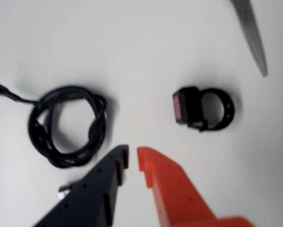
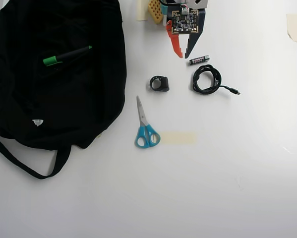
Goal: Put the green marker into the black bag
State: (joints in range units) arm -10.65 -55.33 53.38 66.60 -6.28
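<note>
From above I see the green marker (image 2: 66,55) lying on the black bag (image 2: 89,99) at the far left, so I think the job is about done and my gripper (image 2: 184,53), empty with jaws nearly closed, just needs to rest. I count one marker, one bag, one scissors (image 2: 145,128), one battery (image 2: 199,60), one cable (image 2: 207,79) and one small black ring (image 2: 159,83).

Bag (image 2: 89,94): soft matt black cloth, creased.
Marker (image 2: 66,55) on it: smooth plastic, glossy green cap.
Table (image 2: 227,178): smooth matt white.
Scissors (image 2: 145,125) at 6 o'clock of the ring (image 2: 159,83): bare metal blades, blue plastic handles.
Cable (image 1: 68,125): braided black sheath, slight sheen.
Gripper (image 1: 132,158): matt plastic fingers, one black, one orange.
</note>
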